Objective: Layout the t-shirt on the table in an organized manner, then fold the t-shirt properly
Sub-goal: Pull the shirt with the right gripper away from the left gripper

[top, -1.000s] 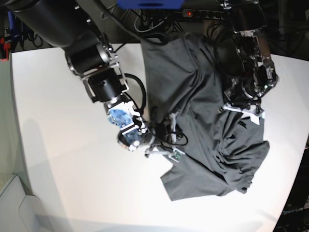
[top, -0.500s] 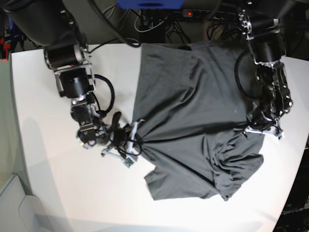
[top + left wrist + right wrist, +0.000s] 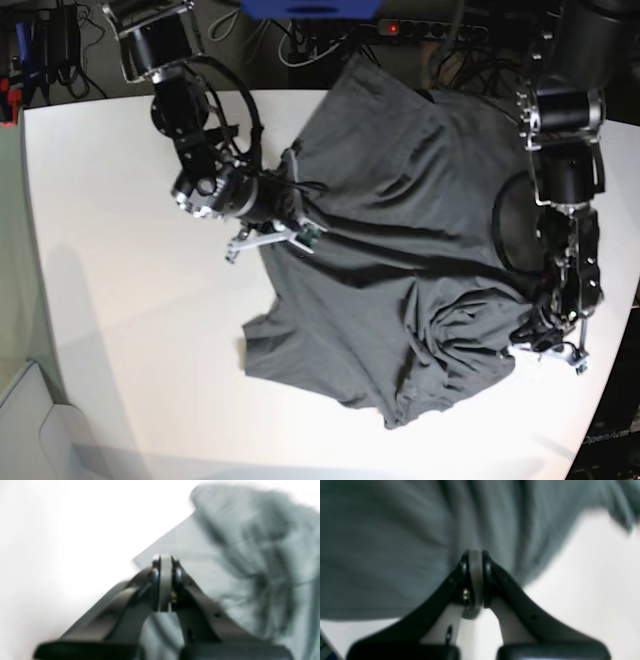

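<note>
The dark charcoal-grey t-shirt lies crumpled and stretched across the white table. My right gripper is at the shirt's left edge. In the right wrist view the right gripper is shut on a fold of the t-shirt, with bare table beside it. My left gripper is at the shirt's near right edge. In the blurred left wrist view the left gripper is shut on an edge of the t-shirt, over the table. The neck label is not visible.
A power strip and several cables lie beyond the table's far edge. The table's right edge runs close to my left gripper. A pale grey surface sits off the near left corner.
The right arm has pulled its shirt edge away toward the far left. The left arm has dragged its edge toward the near right. The shirt now lies stretched diagonally between them.
</note>
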Controlling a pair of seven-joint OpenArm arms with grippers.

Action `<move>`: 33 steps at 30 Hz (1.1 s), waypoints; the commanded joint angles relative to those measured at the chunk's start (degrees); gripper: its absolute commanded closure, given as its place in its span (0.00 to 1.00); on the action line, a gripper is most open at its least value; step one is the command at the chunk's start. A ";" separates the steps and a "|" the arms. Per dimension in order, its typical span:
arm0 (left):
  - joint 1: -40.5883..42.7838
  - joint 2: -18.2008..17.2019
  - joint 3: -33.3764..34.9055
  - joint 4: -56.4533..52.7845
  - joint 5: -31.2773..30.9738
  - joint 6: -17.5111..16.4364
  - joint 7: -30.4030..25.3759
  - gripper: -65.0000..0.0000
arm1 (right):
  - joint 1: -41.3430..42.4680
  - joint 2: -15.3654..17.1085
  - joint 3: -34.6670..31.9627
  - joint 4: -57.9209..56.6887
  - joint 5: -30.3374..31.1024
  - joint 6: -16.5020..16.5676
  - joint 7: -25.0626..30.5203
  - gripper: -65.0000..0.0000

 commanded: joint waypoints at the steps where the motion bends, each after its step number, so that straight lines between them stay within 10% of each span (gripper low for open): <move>1: -2.02 -0.61 0.99 1.37 -0.20 -0.10 -2.12 1.00 | 0.60 -0.17 -1.45 3.20 0.35 -0.34 0.56 1.00; 10: -1.05 -1.05 6.18 19.30 -0.63 0.25 8.96 1.00 | 0.52 1.33 -5.23 14.80 0.27 -0.34 -1.20 1.00; 18: 14.77 5.64 -10.88 39.79 -0.11 0.25 24.78 1.00 | 8.08 1.42 2.25 11.11 0.35 -0.34 -0.94 1.00; 33: 32.44 11.26 -15.28 30.03 -0.02 0.25 16.61 1.00 | 28.74 -7.90 1.89 -30.91 0.44 -0.34 12.08 1.00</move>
